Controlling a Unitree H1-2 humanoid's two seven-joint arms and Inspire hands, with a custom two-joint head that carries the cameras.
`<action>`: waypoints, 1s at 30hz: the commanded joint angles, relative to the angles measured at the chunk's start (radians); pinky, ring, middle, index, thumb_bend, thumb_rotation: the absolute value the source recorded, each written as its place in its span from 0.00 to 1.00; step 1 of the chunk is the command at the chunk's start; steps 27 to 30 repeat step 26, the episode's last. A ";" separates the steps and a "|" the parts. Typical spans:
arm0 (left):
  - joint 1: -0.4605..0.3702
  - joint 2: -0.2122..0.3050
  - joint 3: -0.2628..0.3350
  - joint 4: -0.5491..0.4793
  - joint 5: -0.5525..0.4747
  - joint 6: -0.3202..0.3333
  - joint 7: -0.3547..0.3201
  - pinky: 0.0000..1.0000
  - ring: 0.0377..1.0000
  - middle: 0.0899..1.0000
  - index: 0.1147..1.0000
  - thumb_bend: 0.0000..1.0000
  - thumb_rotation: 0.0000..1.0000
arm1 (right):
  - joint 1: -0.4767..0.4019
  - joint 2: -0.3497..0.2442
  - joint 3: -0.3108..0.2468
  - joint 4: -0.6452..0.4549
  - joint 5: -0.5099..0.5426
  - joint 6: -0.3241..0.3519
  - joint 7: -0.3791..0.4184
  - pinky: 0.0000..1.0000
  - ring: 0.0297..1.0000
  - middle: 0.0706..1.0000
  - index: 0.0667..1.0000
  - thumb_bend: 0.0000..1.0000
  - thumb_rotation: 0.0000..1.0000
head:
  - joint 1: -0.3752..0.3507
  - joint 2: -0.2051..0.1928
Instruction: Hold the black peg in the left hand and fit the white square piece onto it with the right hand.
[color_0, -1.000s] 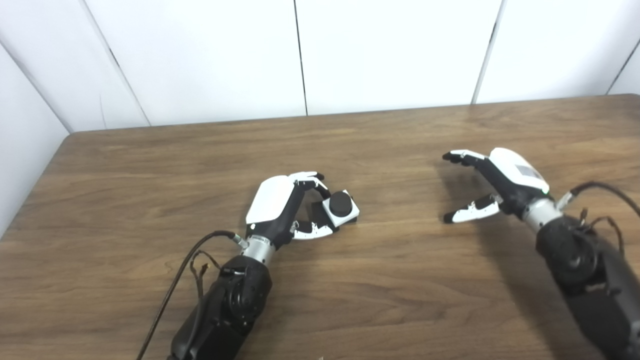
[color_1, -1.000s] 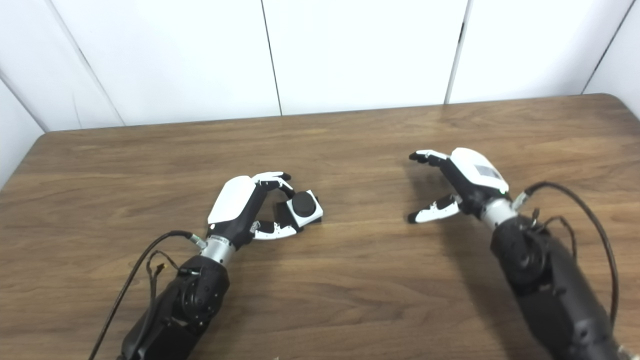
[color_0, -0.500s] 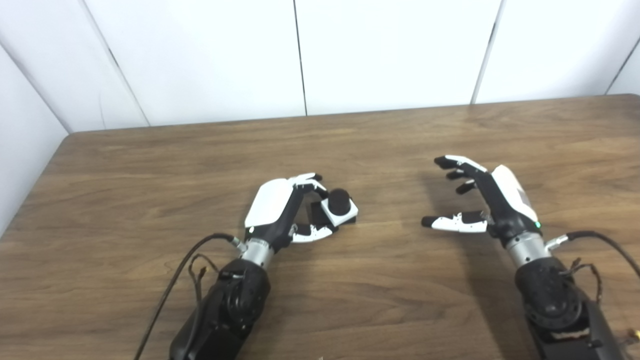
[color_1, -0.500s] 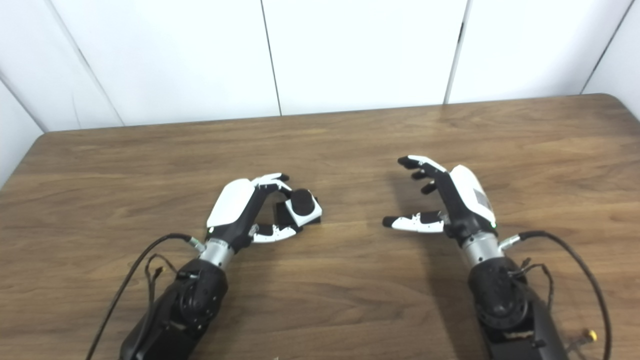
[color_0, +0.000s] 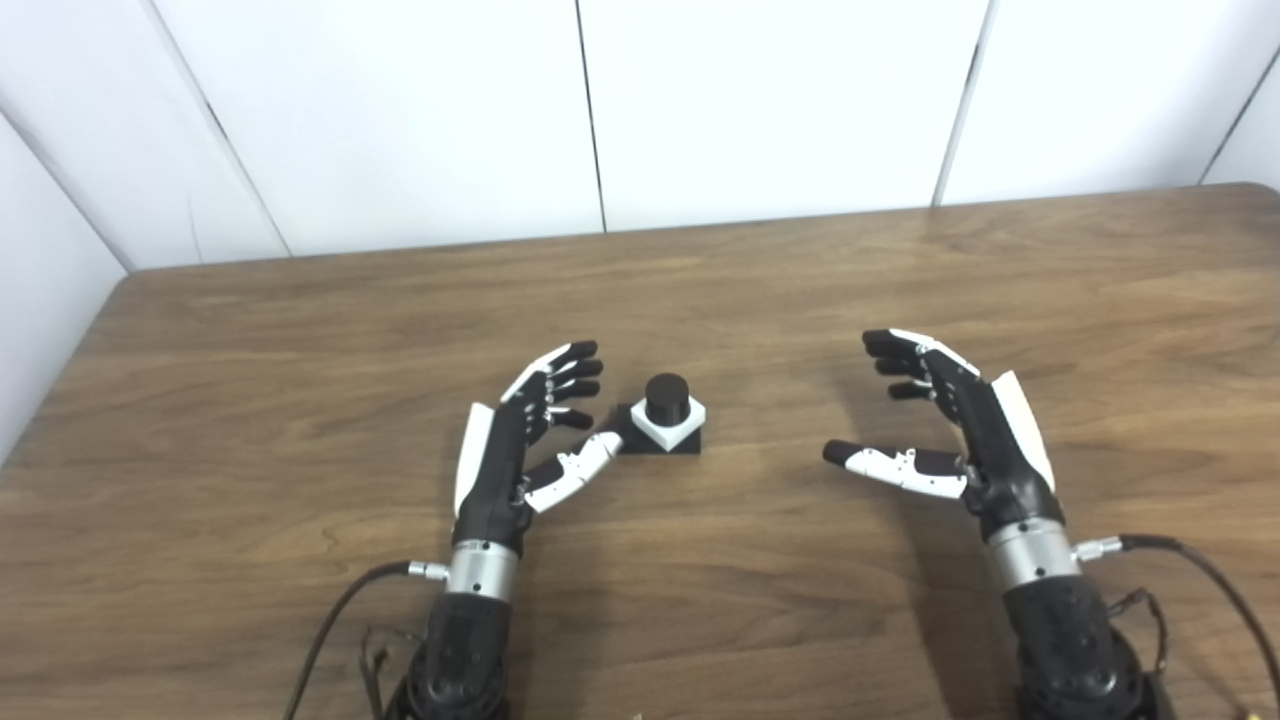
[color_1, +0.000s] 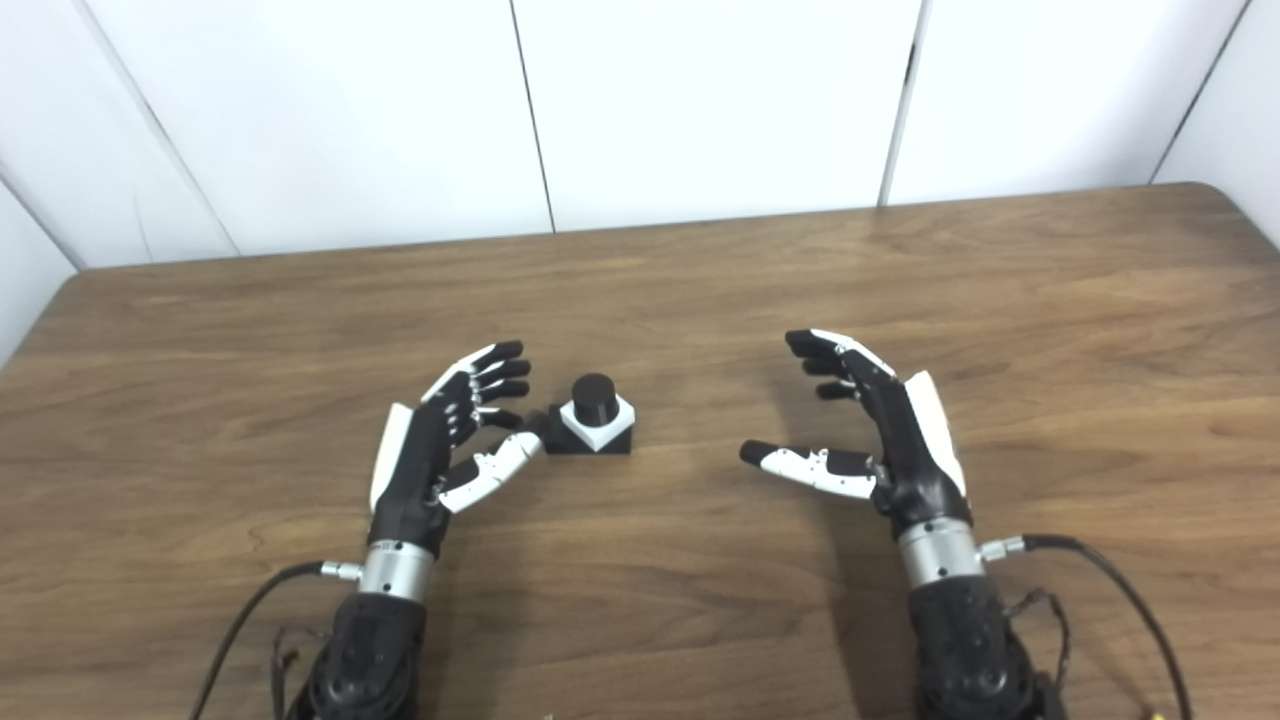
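Left hand (color_0: 505, 450) empty, spread | right hand (color_0: 950, 440) empty, spread | one white square piece (color_0: 668, 422) on one black peg (color_0: 667, 397)

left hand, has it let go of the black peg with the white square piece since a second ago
Yes. The left hand has opened and drawn back toward the near table edge; the black peg, white square piece around it, now stands on the wooden table.
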 joint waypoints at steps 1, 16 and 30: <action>0.025 -0.027 0.021 -0.052 -0.041 0.025 0.005 0.49 0.57 0.58 0.43 0.49 0.07 | 0.011 0.043 -0.006 -0.055 0.040 -0.048 -0.028 0.60 0.70 0.73 0.70 0.65 0.17 | -0.001 0.000; 0.089 -0.042 0.053 -0.191 -0.085 0.084 -0.039 0.47 0.57 0.60 0.43 0.49 0.07 | 0.096 0.089 0.069 -0.103 0.072 -0.081 -0.048 0.59 0.67 0.71 0.70 0.62 0.16 | 0.001 -0.012; 0.080 -0.043 0.060 -0.195 -0.096 0.084 -0.049 0.47 0.56 0.59 0.43 0.49 0.07 | 0.110 0.089 0.084 -0.087 0.098 -0.093 -0.050 0.61 0.67 0.71 0.69 0.62 0.15 | 0.003 -0.008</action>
